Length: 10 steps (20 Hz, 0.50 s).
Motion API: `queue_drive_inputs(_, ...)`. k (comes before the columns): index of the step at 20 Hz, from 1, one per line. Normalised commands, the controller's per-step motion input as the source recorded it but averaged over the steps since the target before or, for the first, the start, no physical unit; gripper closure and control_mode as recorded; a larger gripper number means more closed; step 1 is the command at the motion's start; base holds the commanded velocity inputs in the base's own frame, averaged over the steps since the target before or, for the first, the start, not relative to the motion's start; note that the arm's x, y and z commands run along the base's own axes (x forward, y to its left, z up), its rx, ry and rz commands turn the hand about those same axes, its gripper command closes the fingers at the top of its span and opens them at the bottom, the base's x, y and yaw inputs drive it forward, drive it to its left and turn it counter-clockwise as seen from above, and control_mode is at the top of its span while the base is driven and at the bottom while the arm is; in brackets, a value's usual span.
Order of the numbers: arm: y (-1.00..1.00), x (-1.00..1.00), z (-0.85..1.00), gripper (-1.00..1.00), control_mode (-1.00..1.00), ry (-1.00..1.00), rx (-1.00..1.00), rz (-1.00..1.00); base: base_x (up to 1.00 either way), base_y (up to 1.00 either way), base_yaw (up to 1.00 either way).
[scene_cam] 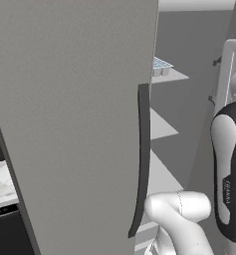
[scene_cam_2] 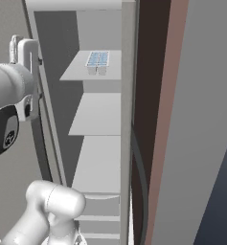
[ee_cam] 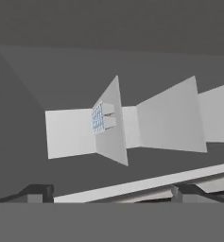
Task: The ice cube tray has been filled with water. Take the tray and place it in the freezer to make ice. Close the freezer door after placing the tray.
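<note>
Ice cube tray (scene_cam_2: 97,61), pale grey with light-blue water-filled cells, is set on the upper pale grey freezer shelf (scene_cam_2: 76,72), long axis running into the compartment. The two-finger gripper (ee_cam: 111,191) is spread wide and empty, well apart from it. Closing is judged outstanding: the flat-grey freezer door (scene_cam: 74,124) (dark curved handle (scene_cam: 142,159)) stands open beside the arm

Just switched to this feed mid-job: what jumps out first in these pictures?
The ice cube tray already sits on the top shelf of the freezer, its light-blue cells facing up. The freezer door stands open, and the closed door next to it, with its long dark handle, takes up most of the left base view. In the hand view the gripper is open and holds nothing, facing the shelves.
</note>
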Motion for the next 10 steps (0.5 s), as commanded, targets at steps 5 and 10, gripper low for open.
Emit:
queue_drive_inputs(5,0.00,-0.39,0.00,-1.00,-1.00,0.03,0.00,0.00,0.00,0.00,0.00)
queue_drive_inputs(10,0.00,-0.29,0.00,-1.00,-1.00,0.02,0.00,0.00,0.00,0.00,0.00)
